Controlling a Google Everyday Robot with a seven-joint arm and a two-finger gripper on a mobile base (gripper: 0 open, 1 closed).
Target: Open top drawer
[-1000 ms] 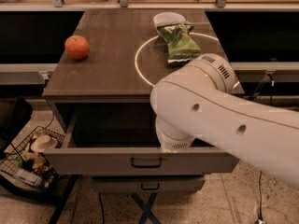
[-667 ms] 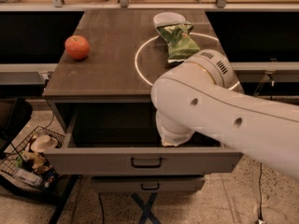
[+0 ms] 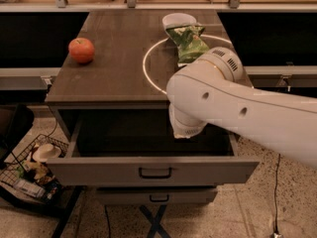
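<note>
Camera view is filled at right by the white arm, whose gripper is lowered into the cavity of the top drawer, right of its middle; it is clenched. The top drawer is seen standing out from under the table top, its long axis laid left to right and its flat front turned toward the camera, with the black loop handle at centre. The handle is found below and left of the gripper, apart from it. An apple, a green bag and a white bowl are set on the table top
</note>
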